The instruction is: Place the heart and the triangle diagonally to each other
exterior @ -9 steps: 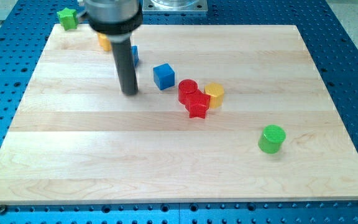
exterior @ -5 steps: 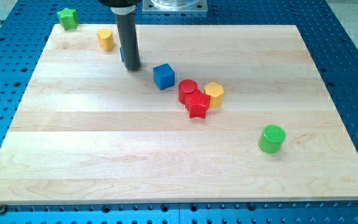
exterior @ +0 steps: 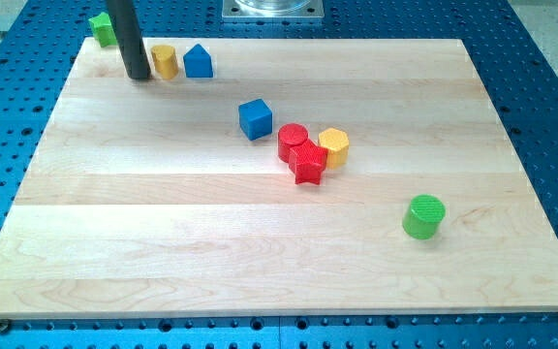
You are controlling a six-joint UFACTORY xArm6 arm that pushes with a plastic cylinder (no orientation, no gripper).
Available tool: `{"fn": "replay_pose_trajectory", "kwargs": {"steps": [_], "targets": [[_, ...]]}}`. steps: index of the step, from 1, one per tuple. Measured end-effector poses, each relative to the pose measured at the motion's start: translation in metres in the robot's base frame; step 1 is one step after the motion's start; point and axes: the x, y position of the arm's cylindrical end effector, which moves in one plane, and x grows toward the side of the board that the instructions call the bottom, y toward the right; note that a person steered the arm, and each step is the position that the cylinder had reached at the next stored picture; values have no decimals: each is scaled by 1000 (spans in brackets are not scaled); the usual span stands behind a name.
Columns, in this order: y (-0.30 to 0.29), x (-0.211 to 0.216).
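Note:
The yellow heart (exterior: pixel 165 61) sits near the board's top left. The blue triangle (exterior: pixel 198 61) stands just to its right, almost touching, in the same row. My tip (exterior: pixel 138 76) rests on the board just left of the yellow heart, with a small gap between them. The rod rises out of the view's top.
A green star (exterior: pixel 99 28) lies at the board's top-left corner, partly behind the rod. A blue cube (exterior: pixel 255 118) sits mid-board. A red cylinder (exterior: pixel 293 142), a red star (exterior: pixel 307 163) and a yellow hexagon (exterior: pixel 334 147) cluster together. A green cylinder (exterior: pixel 423 216) stands lower right.
My tip has moved up and left, from beside the blue cube to the left of the yellow heart. The blue triangle has shifted up and now stands uncovered beside the heart.

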Motion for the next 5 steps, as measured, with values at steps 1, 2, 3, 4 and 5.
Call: {"fn": "replay_pose_trajectory", "kwargs": {"steps": [1, 2, 3, 4, 5], "targets": [[7, -27], [34, -30], [22, 18], [19, 97], [14, 93]]}}
